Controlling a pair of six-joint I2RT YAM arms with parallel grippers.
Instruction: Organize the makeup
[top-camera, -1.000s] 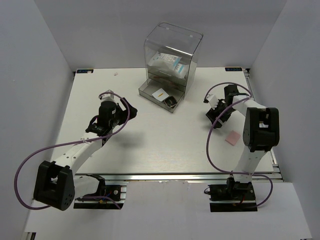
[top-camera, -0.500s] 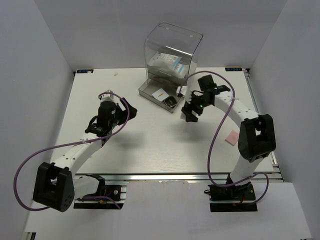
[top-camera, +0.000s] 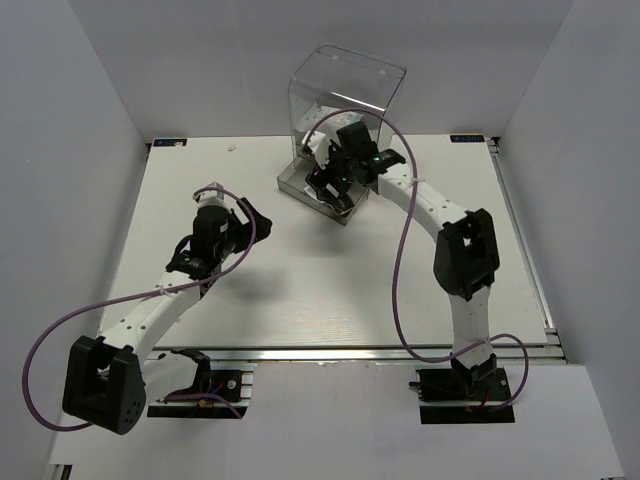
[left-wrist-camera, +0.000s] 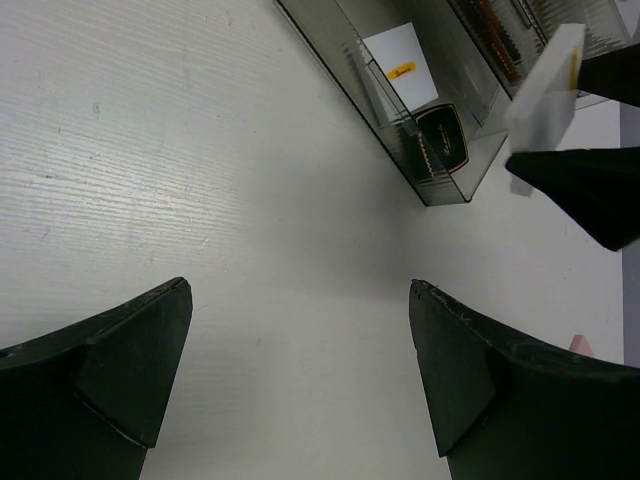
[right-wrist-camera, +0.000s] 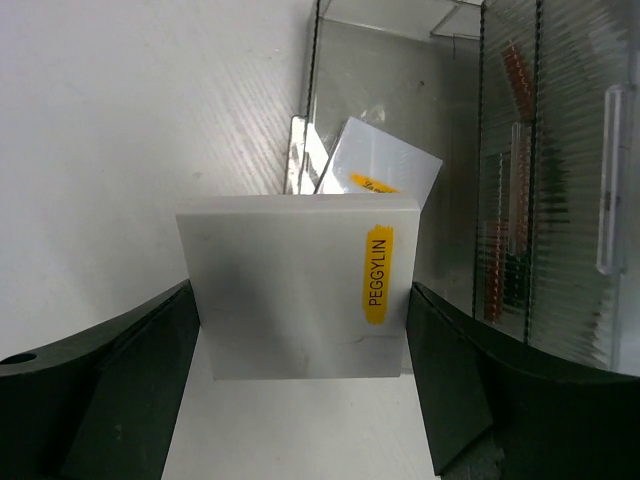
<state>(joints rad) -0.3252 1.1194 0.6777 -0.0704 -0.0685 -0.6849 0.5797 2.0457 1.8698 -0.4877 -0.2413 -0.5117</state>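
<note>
My right gripper (top-camera: 325, 178) is shut on a white square (right-wrist-camera: 300, 290) with a yellow label and holds it over the open bottom drawer (top-camera: 290, 185) of the clear box. The held square also shows in the left wrist view (left-wrist-camera: 545, 75). A second white square (right-wrist-camera: 385, 165) and a black gold-rimmed compact (left-wrist-camera: 442, 145) lie in that drawer. Dark-red sticks (right-wrist-camera: 515, 80) show behind the ribbed drawer front above. A white packet (top-camera: 315, 120) sits in the box's top part. A pink square's corner (left-wrist-camera: 582, 342) shows on the table. My left gripper (top-camera: 248, 215) is open and empty, left of the box.
The tall clear plastic box (top-camera: 345, 80) stands at the back middle of the white table (top-camera: 300, 290). White walls close in the left, right and back sides. My right arm's elbow (top-camera: 465, 250) stands over the table's right part.
My right arm has swung from the table's right side leftward to the open drawer, carrying the white square. The left arm has barely moved.
</note>
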